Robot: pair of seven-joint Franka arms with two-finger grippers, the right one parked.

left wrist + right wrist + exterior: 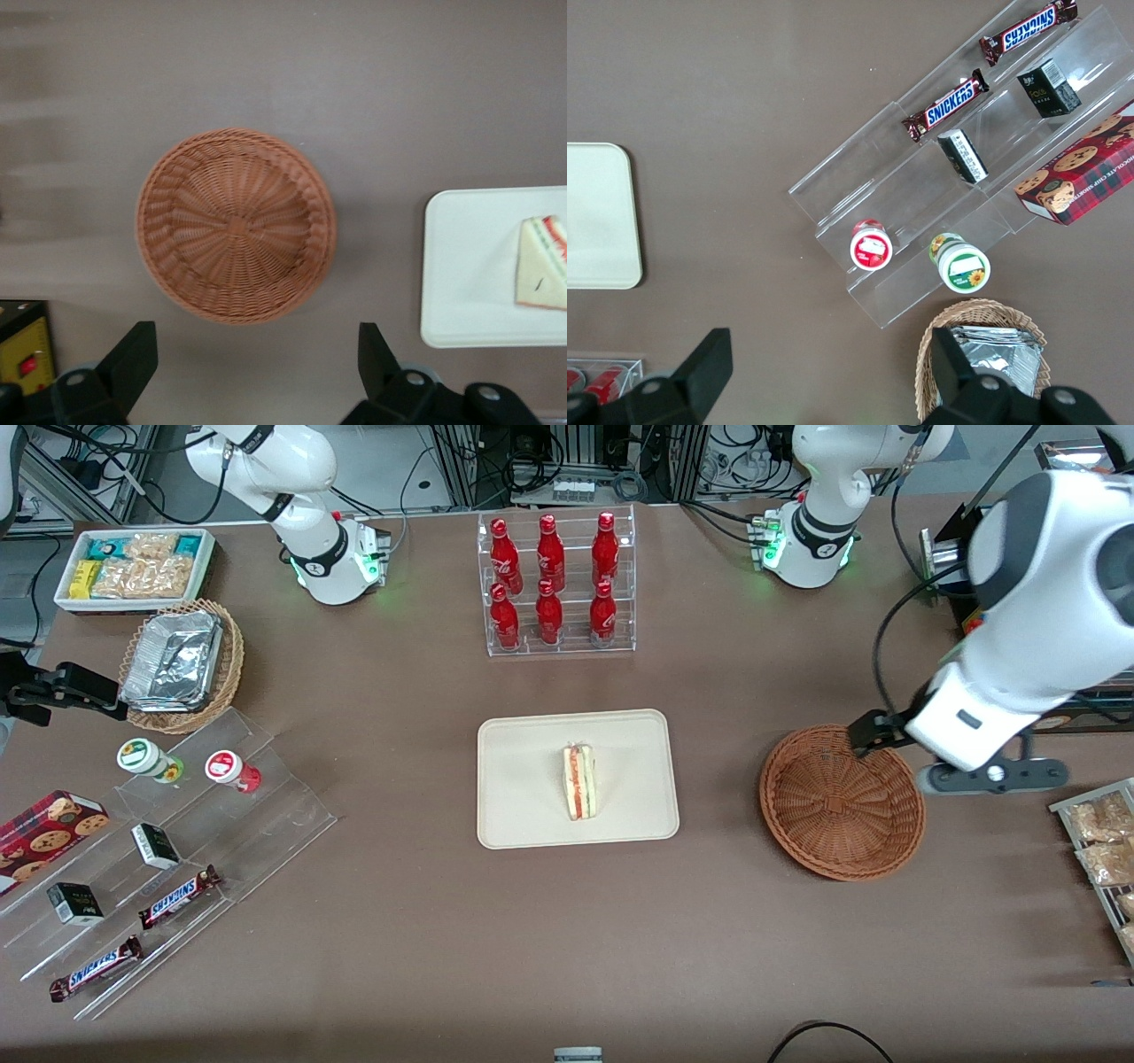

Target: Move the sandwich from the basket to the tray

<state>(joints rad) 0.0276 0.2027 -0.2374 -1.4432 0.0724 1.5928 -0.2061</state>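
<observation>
The sandwich (580, 782) lies on the cream tray (523, 797) at the middle of the table, its orange-red and green cut edge showing. It also shows in the left wrist view (542, 274) on the tray (469, 266). The reddish-brown wicker basket (842, 802) stands empty beside the tray, toward the working arm's end; it also shows in the left wrist view (235, 226). My left gripper (992, 777) hangs above the table just past the basket's rim, toward the working arm's end. Its fingers are spread wide and hold nothing (255, 341).
A clear rack of red bottles (555, 584) stands farther from the front camera than the tray. A tan basket of foil containers (182, 664), a white snack bin (133, 567) and acrylic steps (151, 868) lie toward the parked arm's end. A snack rack (1103, 850) is near the gripper.
</observation>
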